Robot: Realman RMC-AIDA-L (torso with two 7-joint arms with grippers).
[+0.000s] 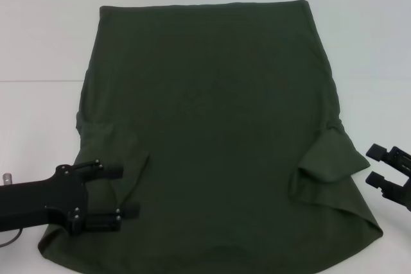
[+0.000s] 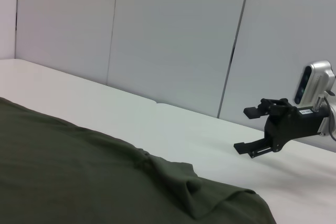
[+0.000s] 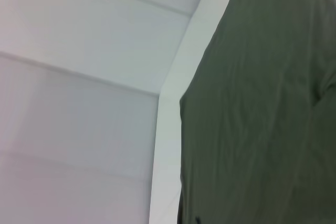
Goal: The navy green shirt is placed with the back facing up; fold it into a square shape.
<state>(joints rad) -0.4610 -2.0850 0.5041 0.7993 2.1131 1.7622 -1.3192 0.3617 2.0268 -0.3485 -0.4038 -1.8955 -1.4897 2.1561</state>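
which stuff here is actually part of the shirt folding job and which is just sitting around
Part of the job:
- navy green shirt, spread flat with both sleeves already folded in
- left gripper, open over the shirt's near left sleeve area
- right gripper, open, just off the shirt's right edge

Just around:
- white table
- grey wall panels behind it

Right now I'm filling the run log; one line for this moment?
navy green shirt: flat, sleeves folded in | left gripper: open over left sleeve | right gripper: open, beside shirt
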